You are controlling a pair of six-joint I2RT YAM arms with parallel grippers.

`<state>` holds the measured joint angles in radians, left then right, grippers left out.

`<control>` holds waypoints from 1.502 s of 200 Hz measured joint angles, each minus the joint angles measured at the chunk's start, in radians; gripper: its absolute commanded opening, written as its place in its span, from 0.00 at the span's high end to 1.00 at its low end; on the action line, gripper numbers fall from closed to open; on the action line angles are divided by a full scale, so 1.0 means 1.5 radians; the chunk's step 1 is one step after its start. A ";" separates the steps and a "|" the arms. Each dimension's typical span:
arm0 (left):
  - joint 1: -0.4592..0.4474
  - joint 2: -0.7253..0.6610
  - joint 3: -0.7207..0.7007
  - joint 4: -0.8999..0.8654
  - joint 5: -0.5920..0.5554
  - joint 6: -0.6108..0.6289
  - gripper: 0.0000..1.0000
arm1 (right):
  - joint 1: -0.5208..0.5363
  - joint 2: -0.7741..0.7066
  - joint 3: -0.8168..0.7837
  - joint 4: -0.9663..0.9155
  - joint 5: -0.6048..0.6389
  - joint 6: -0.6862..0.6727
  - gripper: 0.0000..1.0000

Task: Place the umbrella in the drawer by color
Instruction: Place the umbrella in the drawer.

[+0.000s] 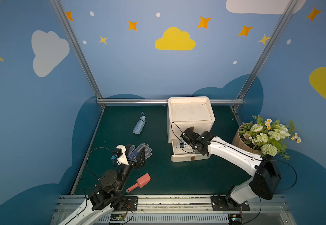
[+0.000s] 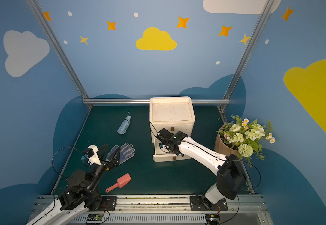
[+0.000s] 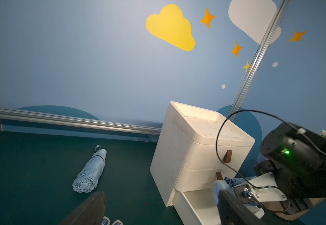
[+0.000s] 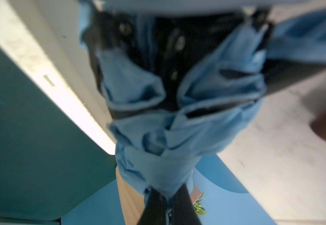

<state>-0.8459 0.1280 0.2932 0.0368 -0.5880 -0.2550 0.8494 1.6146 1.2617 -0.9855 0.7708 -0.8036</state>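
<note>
Green cloth covers the tabletop (image 1: 158, 175), and it looks dark and flat. Blue walls (image 1: 138, 68) stand on three sides, with yellow and white clouds and orange stars on them. Shiny metal bars (image 1: 131, 101) run along the back edge and up the corners.

At the back of the tabletop stands a white drawer box (image 1: 191, 124) with three drawers. Its bottom drawer (image 3: 197, 200) is pulled out. Far to the right, flowers (image 1: 265, 134) sit in brown paper.

The right claw (image 4: 168, 204) reaches in at the front of the drawer box, just above the open bottom drawer. It is pinched tight on the cloth of a blue umbrella (image 4: 158, 165). In the right wrist view the umbrella fills most of the picture and looks blurry. In the left wrist view one end of it pokes out over the open drawer. I cannot tell if it touches the drawer.

A light blue umbrella (image 1: 139, 124) lies folded on the tabletop, to the left of the drawer box and apart from it. No claw touches it.

The left claw (image 1: 136, 150) hangs over a glove (image 1: 146, 151) with blue dots, on the side of the light blue umbrella nearer the front. Its two fingers are spread wide and hold nothing. The light blue umbrella lies farther back than this claw, well apart from it. A pink scoop (image 1: 140, 182) lies near the front edge.
</note>
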 measured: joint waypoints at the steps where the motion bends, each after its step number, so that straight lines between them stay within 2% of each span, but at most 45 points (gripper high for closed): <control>1: 0.000 0.000 0.000 0.000 0.000 0.000 0.05 | 0.000 0.005 0.002 -0.001 0.002 0.001 1.00; 34: 0.000 -0.008 0.000 -0.001 -0.006 -0.007 0.05 | -0.002 0.116 0.058 -0.006 0.015 0.030 1.00; 58: 0.000 -0.007 0.000 -0.001 -0.007 -0.010 0.04 | 0.001 0.146 0.083 -0.003 0.016 0.043 1.00; 88: 0.000 -0.007 0.000 -0.001 -0.009 -0.014 0.04 | 0.007 0.179 0.085 0.010 0.018 0.059 0.94; 122: 0.001 -0.008 0.000 -0.002 -0.009 -0.020 0.04 | 0.007 0.199 0.085 0.038 0.028 0.099 0.65; 143: 0.001 -0.007 0.000 -0.002 -0.009 -0.022 0.04 | 0.007 0.177 0.084 0.043 0.025 0.125 0.52; 165: 0.001 -0.005 0.000 -0.002 -0.010 -0.023 0.04 | 0.010 0.119 0.071 0.045 0.004 0.153 0.44; 199: 0.001 0.005 0.000 -0.002 -0.022 -0.021 0.03 | 0.020 0.007 0.051 0.047 -0.047 0.185 0.39; 234: 0.001 0.027 -0.006 0.000 -0.037 -0.012 0.04 | 0.027 -0.111 0.004 0.080 -0.128 0.205 0.28; 268: 0.006 0.055 -0.017 0.012 -0.049 -0.001 0.04 | 0.028 -0.274 -0.109 0.201 -0.219 0.222 0.18; 271: 0.007 0.060 -0.018 0.015 -0.049 -0.001 0.03 | 0.028 -0.289 -0.122 0.215 -0.224 0.222 0.16; 275: 0.008 0.065 -0.019 0.016 -0.050 0.001 0.04 | 0.028 -0.313 -0.142 0.243 -0.230 0.223 0.05; 277: 0.009 0.068 -0.019 0.016 -0.051 0.001 0.04 | 0.028 -0.325 -0.152 0.255 -0.234 0.224 0.04; 300: 0.018 0.106 -0.022 0.029 -0.054 0.010 0.04 | 0.027 -0.452 -0.278 0.412 -0.249 0.252 0.02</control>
<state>-0.8185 0.2871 0.2607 0.0799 -0.6697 -0.2398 0.8906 0.9363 0.8440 -0.3676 0.3969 -0.4259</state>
